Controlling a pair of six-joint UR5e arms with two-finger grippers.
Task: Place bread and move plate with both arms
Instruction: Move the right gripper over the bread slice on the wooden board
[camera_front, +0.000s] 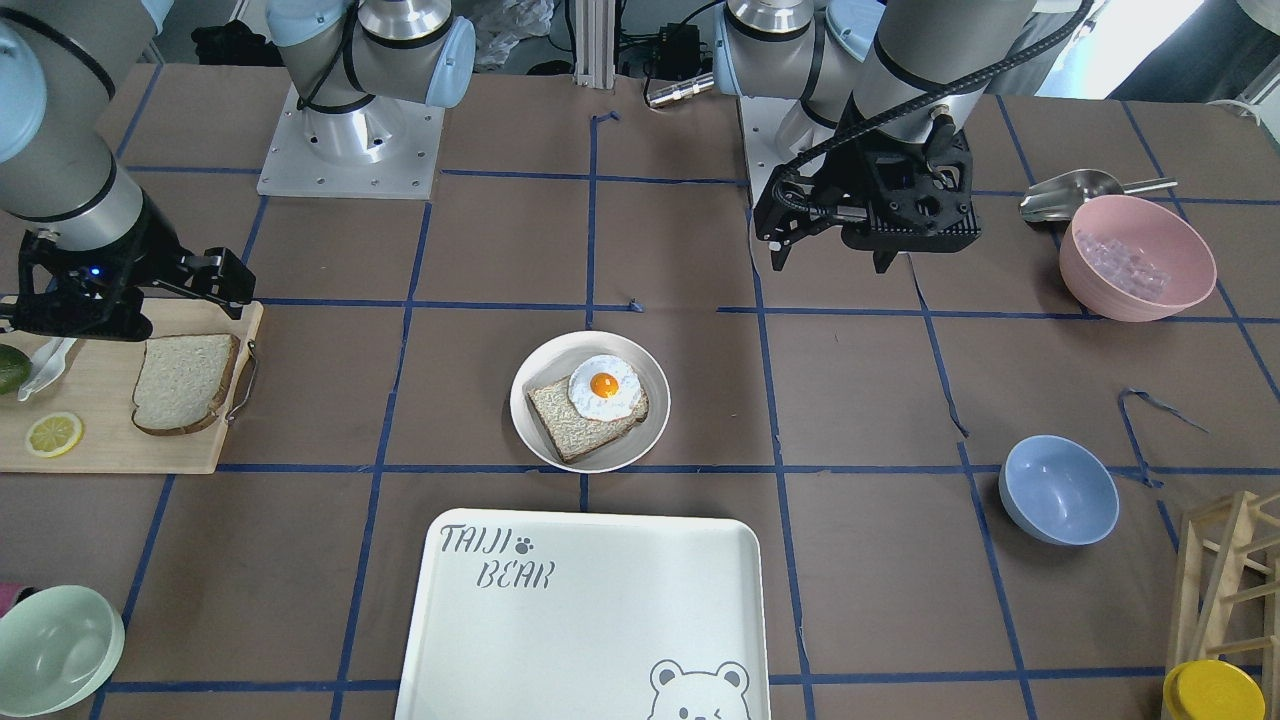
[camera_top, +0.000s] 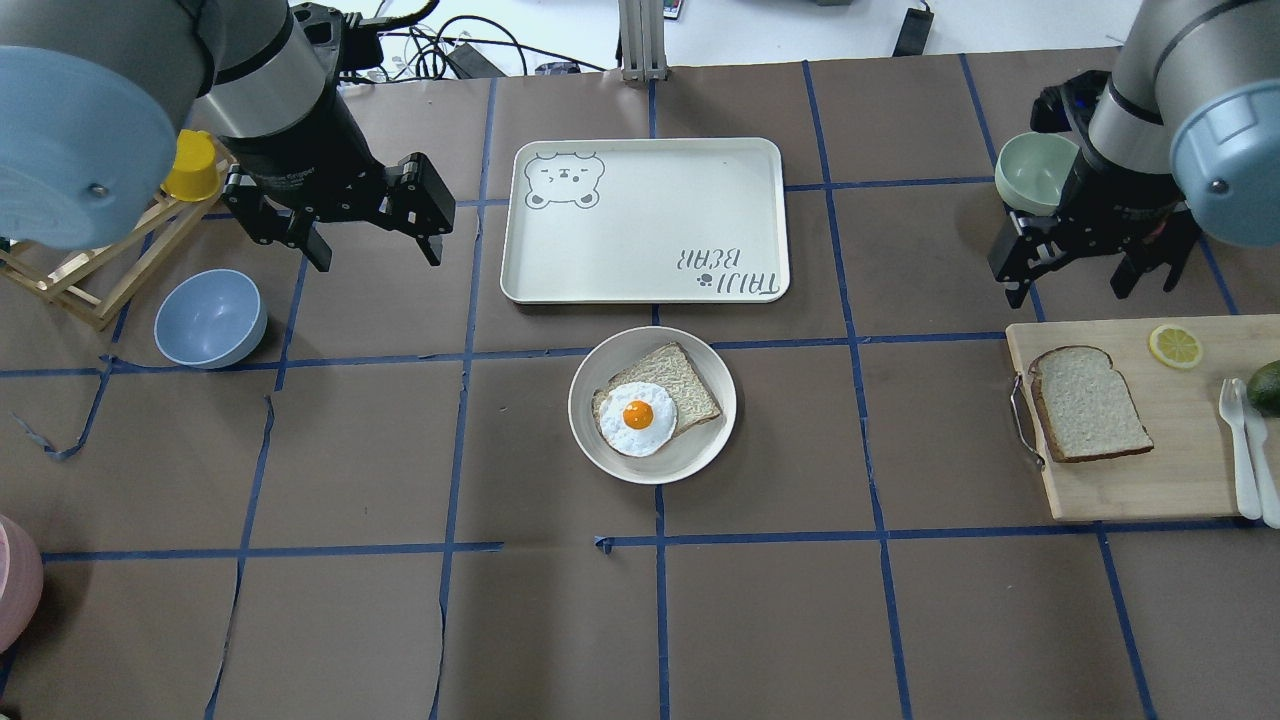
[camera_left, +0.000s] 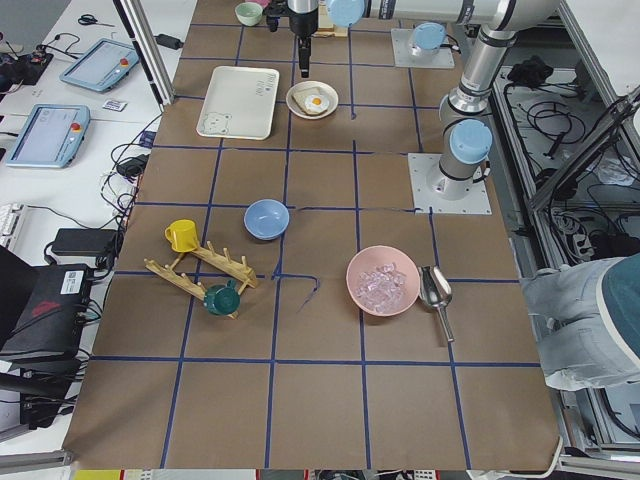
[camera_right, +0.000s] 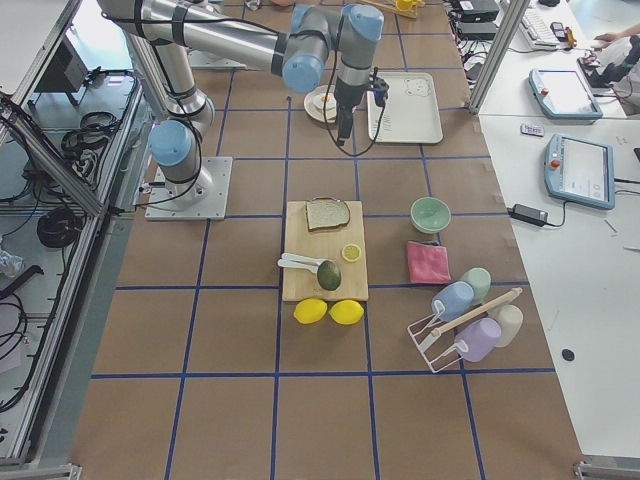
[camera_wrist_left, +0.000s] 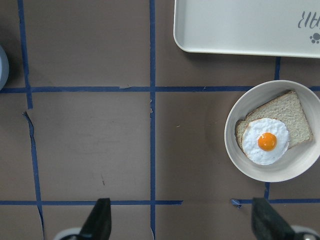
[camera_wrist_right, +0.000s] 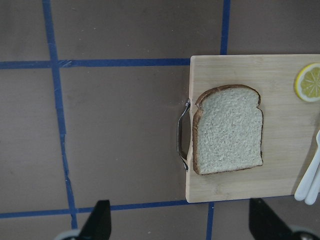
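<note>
Currently left and right jaws stand apart; bread lies on the cutting board, plate well away

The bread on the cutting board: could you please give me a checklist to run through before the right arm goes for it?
1. Right gripper open and empty: ok.
2. Bread flat on the cutting board, nothing on it: ok.
3. Right gripper touching the bread: not ok, it hangs above, apart.
4. Plate holds the egg toast, egg uncovered: ok.
5. Left gripper open, apart from the plate: ok.
</note>
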